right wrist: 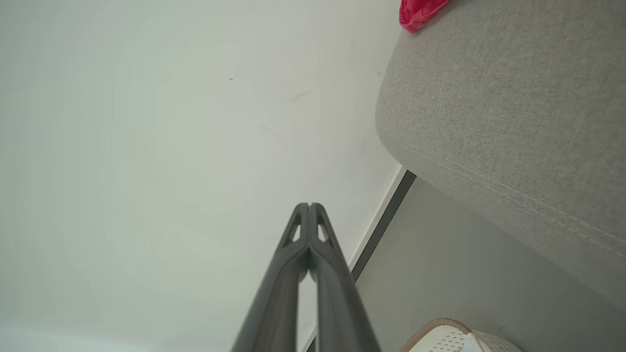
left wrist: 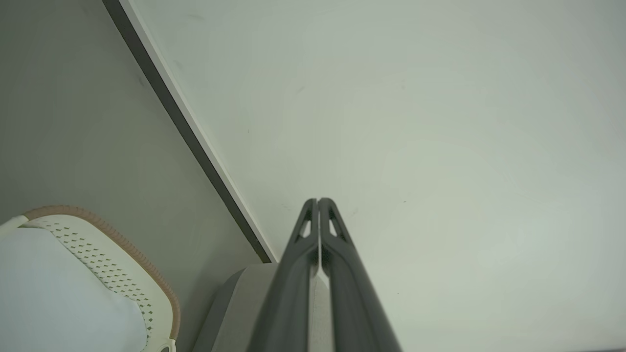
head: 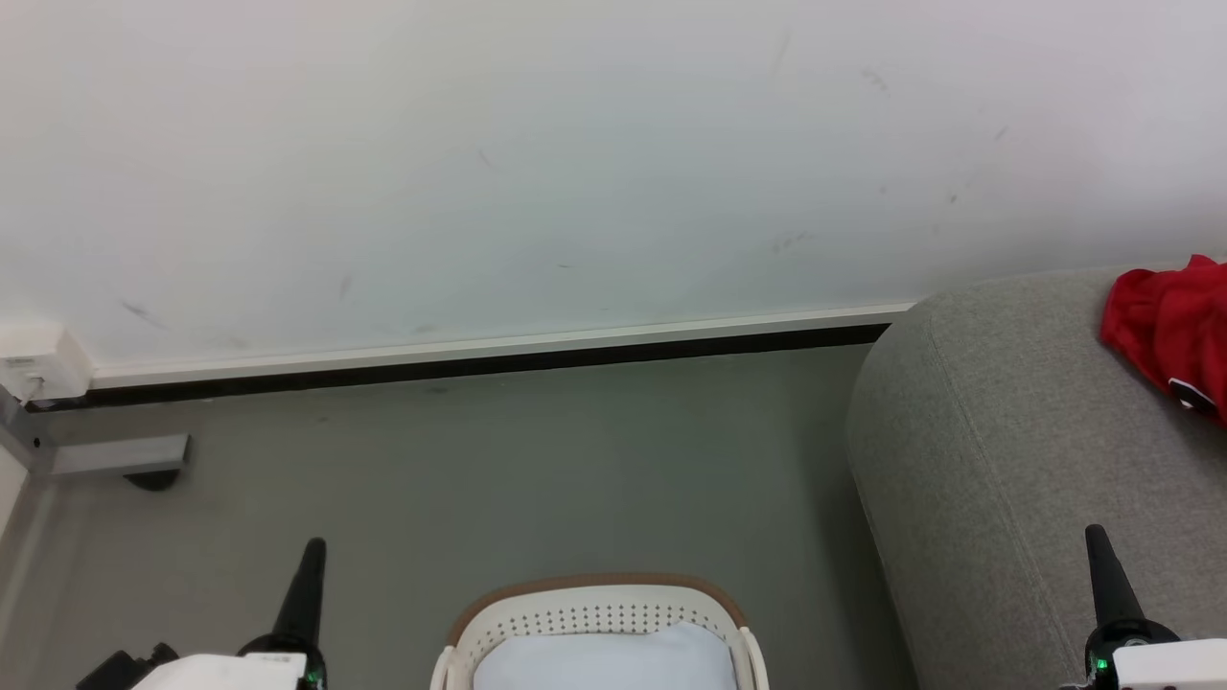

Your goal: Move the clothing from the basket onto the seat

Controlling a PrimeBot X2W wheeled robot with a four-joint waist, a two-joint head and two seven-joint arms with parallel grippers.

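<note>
Clothing: red, bunched on the seat back from its rounded edge, ahead-right of the nearer right gripper; basket on the floor between right and left gripper, both with fingers pressed together, empty.

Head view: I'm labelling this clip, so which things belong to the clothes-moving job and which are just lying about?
Job: bright red garment lying on the light grey woven sofa; cream-white perforated plastic basket with brown rim.
Lying about: white box on the wall; grey metal bracket by the floor.
</note>
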